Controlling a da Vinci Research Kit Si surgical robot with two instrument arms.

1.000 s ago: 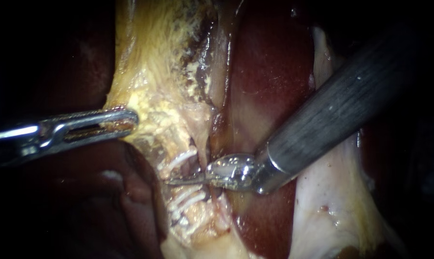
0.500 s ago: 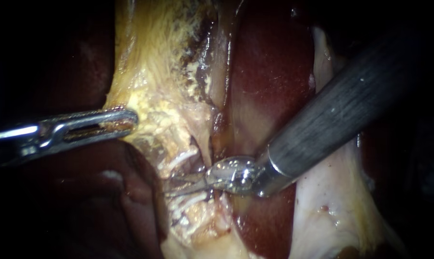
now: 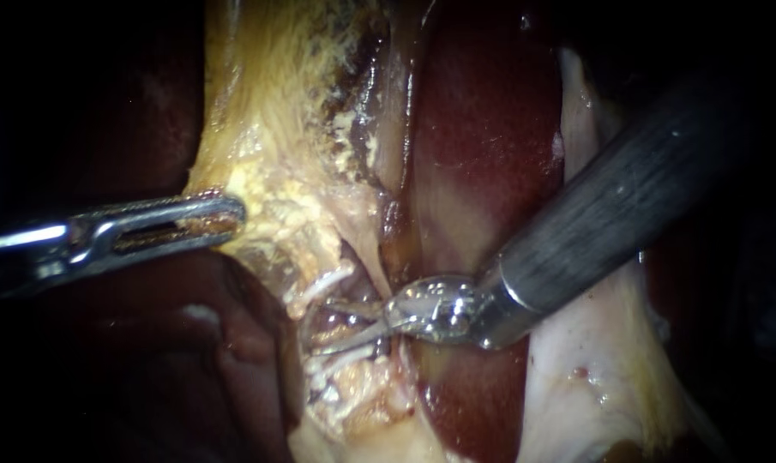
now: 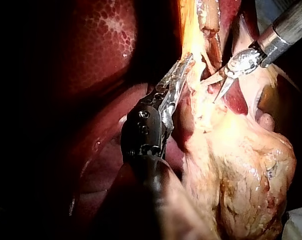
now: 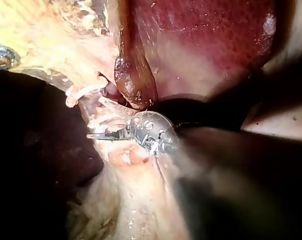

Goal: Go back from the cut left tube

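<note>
The tube point(image 3: 340, 319), pale and bearing white clips point(image 3: 327, 283), lies beside the liver point(image 3: 482, 129). Our right instrument point(image 3: 321, 327) spreads its blades at it, and our left instrument point(image 3: 233, 214) clamps yellow tissue point(image 3: 276, 171).

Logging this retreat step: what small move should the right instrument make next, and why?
Probably draw the right instrument, tipped with thin silver blades, straight back along its dark shaft: its jaws stand open between the white clips, so sideways motion could snag them.
</note>
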